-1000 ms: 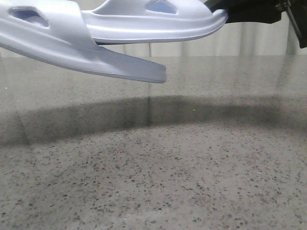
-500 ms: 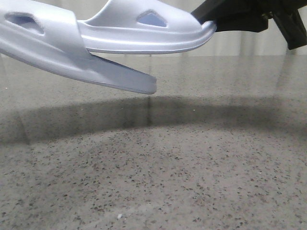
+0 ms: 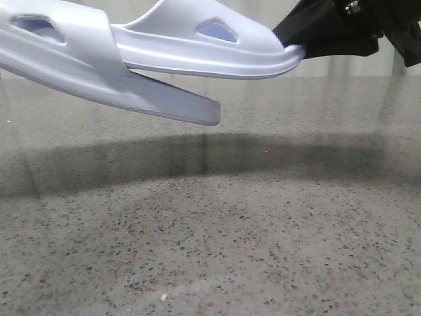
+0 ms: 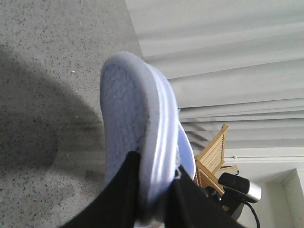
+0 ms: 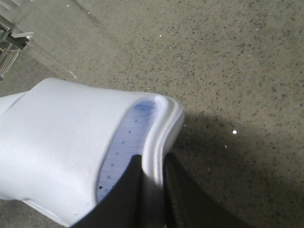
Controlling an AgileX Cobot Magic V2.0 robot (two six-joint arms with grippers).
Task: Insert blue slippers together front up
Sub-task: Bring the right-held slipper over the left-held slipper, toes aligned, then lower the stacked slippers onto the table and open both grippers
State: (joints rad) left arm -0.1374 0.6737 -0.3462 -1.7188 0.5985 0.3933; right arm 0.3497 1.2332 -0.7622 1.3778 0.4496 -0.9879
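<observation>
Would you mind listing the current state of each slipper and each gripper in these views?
Left slipper: lifted off the table, tilted, its free end angled down, overlapping the other slipper.
Right slipper: lifted off the table, roughly level, reaching into the left slipper's strap.
Left gripper: jaws shut on the left slipper's sole edge.
Right gripper: jaws shut on the right slipper's rim.

Two pale blue-lilac foam slippers aloft over table; left slipper [image 3: 99, 72] tilted, sole end lowest; right slipper [image 3: 204, 49] roughly level, apparently overlapping it behind.
</observation>
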